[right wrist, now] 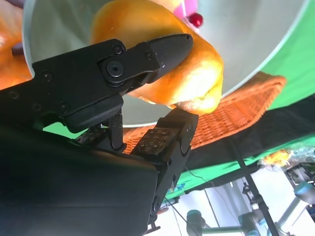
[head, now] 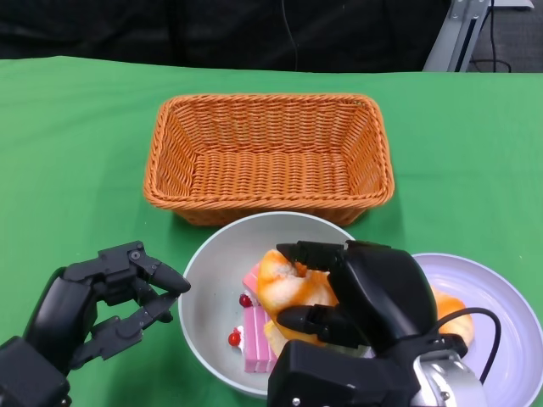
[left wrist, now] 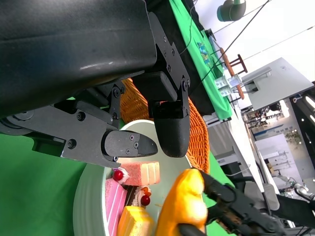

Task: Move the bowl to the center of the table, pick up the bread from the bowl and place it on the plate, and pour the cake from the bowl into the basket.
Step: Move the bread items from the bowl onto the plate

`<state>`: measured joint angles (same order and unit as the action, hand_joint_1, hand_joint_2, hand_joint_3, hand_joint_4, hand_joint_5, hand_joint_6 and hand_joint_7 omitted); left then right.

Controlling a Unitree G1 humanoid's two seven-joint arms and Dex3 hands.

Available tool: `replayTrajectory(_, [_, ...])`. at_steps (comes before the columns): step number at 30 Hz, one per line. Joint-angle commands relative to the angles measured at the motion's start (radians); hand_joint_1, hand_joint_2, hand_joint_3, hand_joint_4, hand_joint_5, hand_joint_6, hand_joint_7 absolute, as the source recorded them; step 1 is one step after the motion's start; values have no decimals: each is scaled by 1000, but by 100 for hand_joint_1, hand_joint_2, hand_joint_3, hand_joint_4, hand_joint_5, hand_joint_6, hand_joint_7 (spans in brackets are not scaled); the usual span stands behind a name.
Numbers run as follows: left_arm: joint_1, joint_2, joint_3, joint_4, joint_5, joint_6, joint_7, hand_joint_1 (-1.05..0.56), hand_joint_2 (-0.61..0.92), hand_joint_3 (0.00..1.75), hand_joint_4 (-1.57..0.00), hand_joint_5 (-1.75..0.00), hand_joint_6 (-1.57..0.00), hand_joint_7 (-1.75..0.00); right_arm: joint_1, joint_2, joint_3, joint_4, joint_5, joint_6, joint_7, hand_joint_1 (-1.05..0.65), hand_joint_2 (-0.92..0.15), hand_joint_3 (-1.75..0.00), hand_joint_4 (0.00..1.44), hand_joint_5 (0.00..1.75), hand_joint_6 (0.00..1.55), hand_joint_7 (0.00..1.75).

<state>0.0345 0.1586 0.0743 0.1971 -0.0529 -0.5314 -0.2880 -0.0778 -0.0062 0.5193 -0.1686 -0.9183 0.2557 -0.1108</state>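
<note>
The grey bowl [head: 202,264] sits in front of the basket, near the table's front edge. My right hand [head: 373,297] reaches into it and pinches the orange bread [head: 288,288] between its two fingers. The right wrist view shows that bread [right wrist: 197,73] clamped from both sides, with the bowl [right wrist: 256,34] behind it. Pink and yellow cake pieces [head: 254,339] with red cherries lie in the bowl under the bread. My left hand [head: 102,309] hovers just left of the bowl's rim, fingers apart and holding nothing. The pale plate [head: 501,288] lies right of the bowl.
A woven orange basket [head: 263,100] stands behind the bowl, nothing visible inside it. An orange piece [head: 450,307] shows on the plate, partly hidden by my right hand. Green cloth covers the table; a dark backdrop runs along the far edge.
</note>
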Motion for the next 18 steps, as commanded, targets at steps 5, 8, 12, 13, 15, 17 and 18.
replayTrajectory(5, [-7, 13, 4, 1, -4, -8, 7, -13, 92, 29, -78, -135, -79, -103, 14, 0, -6, -90, 5, 19, 36, -23, -92, -2, 81, 133, 118, 4])
replayTrajectory(8, [-7, 12, 5, 5, -11, -13, 3, -13, 92, 29, -77, -135, -78, -103, 21, 2, -9, -117, 10, 19, 44, -21, -92, -2, 80, 139, 120, 6])
replayTrajectory(12, [-5, 15, 6, 1, -1, -6, 9, -14, 92, 29, -77, -134, -78, -103, 30, -8, -18, -141, 20, -1, 38, -20, -92, -1, 79, 141, 121, 7])
replayTrajectory(13, [-5, 16, 6, 0, 2, -5, 10, -14, 92, 29, -77, -134, -78, -102, 31, -10, -19, -144, 22, -5, 36, -20, -92, -1, 80, 141, 121, 7])
replayTrajectory(15, [-7, 16, 6, 1, -1, -6, 8, -13, 92, 29, -77, -134, -78, -102, 44, -21, -29, -182, 29, -10, 51, -20, -92, -1, 79, 146, 122, 7])
replayTrajectory(17, [-11, 16, 7, 7, -4, -14, 6, -12, 92, 30, -77, -134, -78, -102, 58, -30, -38, -222, 33, -12, 71, -20, -92, -1, 78, 149, 121, 8])
replayTrajectory(18, [-13, 15, 8, 13, -6, -22, 5, -12, 92, 30, -77, -134, -78, -102, 66, -35, -44, -247, 36, -12, 84, -20, -91, -1, 78, 150, 121, 8])
